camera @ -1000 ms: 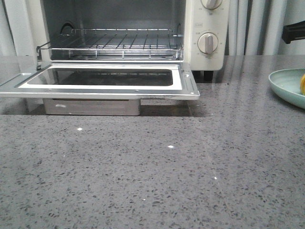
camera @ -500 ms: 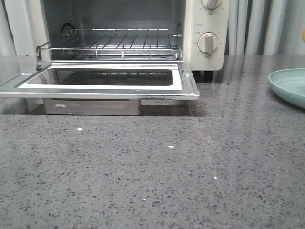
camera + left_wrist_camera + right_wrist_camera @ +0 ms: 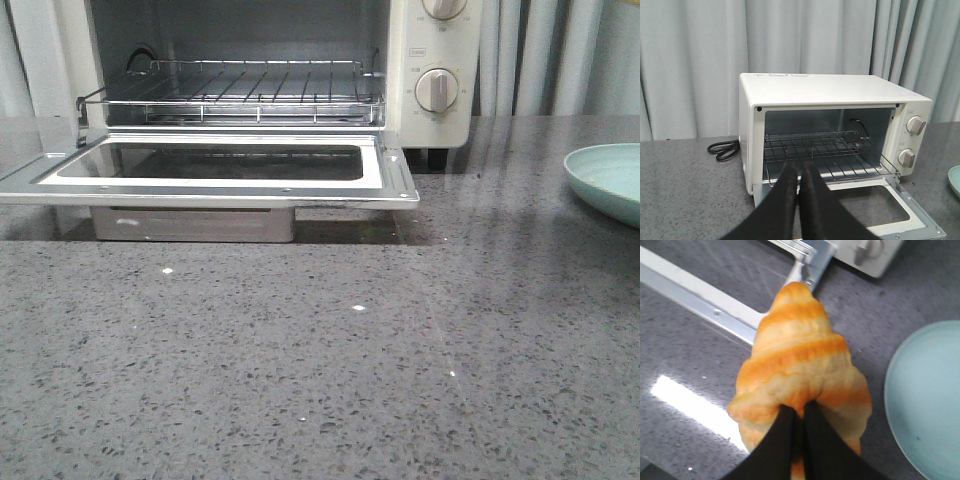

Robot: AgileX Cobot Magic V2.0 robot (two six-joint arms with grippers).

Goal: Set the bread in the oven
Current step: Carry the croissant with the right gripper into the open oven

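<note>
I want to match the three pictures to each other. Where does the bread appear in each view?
Front view: the bread is not in it.
Left wrist view: not in it.
Right wrist view: the bread fills the centre, held in the right gripper.
Shared landmark: the oven, its door open.

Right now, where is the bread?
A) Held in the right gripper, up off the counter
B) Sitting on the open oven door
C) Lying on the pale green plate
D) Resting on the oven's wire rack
A: the right wrist view shows the right gripper shut on the bread, held above the counter near the corner of the open oven door, while the plate and the wire rack hold no bread.
</note>
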